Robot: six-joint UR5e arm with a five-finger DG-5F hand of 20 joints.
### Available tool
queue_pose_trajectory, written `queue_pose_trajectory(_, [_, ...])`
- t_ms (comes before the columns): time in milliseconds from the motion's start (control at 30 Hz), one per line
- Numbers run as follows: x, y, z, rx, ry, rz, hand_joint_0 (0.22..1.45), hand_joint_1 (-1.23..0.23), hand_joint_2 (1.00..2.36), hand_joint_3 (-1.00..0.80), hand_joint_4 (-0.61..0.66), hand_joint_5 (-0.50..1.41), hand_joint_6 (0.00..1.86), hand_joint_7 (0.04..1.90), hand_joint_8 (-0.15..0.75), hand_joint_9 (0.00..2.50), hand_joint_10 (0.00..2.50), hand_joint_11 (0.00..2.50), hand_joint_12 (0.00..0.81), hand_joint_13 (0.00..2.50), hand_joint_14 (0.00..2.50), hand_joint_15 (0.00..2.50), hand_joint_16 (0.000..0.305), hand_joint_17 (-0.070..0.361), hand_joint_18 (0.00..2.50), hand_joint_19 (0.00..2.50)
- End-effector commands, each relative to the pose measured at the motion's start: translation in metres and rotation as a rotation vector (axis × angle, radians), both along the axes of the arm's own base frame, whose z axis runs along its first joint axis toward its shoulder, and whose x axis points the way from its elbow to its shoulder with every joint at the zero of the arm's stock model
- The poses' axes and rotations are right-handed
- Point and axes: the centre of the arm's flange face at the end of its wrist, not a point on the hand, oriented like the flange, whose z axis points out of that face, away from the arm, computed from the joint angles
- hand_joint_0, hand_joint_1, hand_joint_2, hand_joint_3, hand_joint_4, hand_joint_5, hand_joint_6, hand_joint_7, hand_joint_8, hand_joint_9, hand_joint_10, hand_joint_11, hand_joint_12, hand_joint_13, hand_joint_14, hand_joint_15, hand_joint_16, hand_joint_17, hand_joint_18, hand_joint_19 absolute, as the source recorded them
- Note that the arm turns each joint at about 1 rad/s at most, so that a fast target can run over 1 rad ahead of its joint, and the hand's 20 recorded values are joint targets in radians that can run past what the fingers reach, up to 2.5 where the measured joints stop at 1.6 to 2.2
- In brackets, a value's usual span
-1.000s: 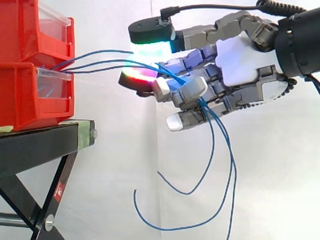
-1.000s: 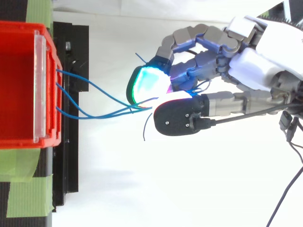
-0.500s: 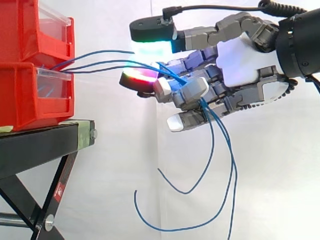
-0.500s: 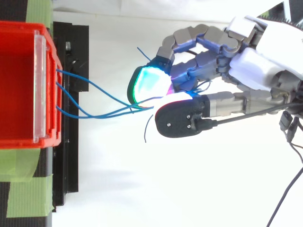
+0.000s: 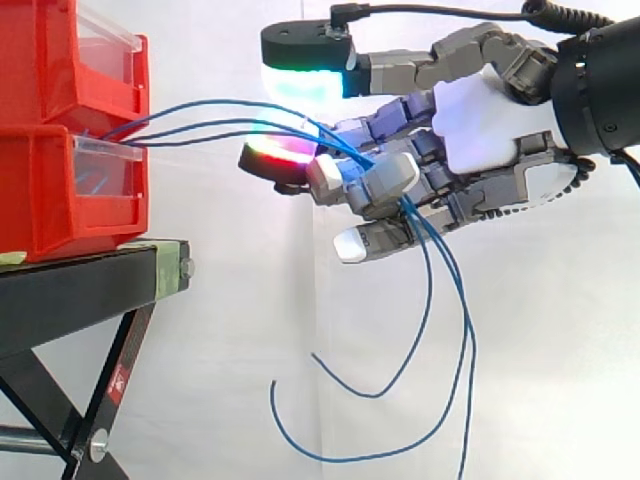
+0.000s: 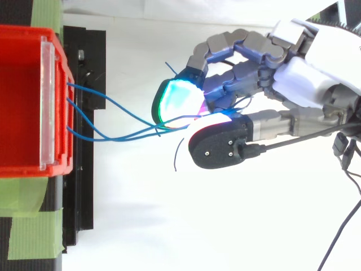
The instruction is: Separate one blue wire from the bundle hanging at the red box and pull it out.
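Observation:
Three blue wires (image 5: 200, 122) run from the clear front of the lower red box (image 5: 60, 190) out to my hand (image 5: 480, 120), which sits to the right of the box at the same height. The fingers are curled around the wires where they bunch together. A green-glowing fingertip (image 5: 305, 85) sits above them and a red-glowing one (image 5: 280, 152) just below. Past the hand, the loose wire ends (image 5: 440, 330) hang down in long loops. From above, the wires (image 6: 124, 136) converge between the glowing pads of the hand (image 6: 304, 79).
A second red box (image 5: 60, 60) is stacked on the lower one. Both rest on a black stand (image 5: 90, 290) with crossed legs. Green tape (image 6: 28, 231) holds the box to the stand. A white curtain hangs behind everything.
The green-glowing fingertip has lifted a little away from the red-glowing one. The hanging wire ends have swung slightly. The hand's place is almost unchanged.

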Motion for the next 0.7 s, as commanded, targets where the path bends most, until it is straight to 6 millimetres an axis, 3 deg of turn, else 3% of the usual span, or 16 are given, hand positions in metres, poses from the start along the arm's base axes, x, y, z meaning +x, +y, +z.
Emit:
queue_pose_trajectory(0, [-0.0003, 0.0000, -0.0004, 0.000, 0.001, 0.000, 0.59, -0.92, 1.01, -0.39, 0.20, -0.24, 0.92, 0.88, 0.311, 0.77, 0.01, 1.51, 0.414, 0.71, 1.00, 1.46, 0.056, 0.127, 0.68, 0.66])
queue_pose_trajectory(667, [-0.0004, -0.0001, 0.0000, -0.001, 0.004, 0.000, 0.71, -0.94, 1.02, -0.14, 0.18, -0.24, 0.92, 0.87, 0.303, 0.76, 0.01, 1.50, 0.415, 0.73, 0.98, 1.48, 0.055, 0.125, 0.72, 0.61])
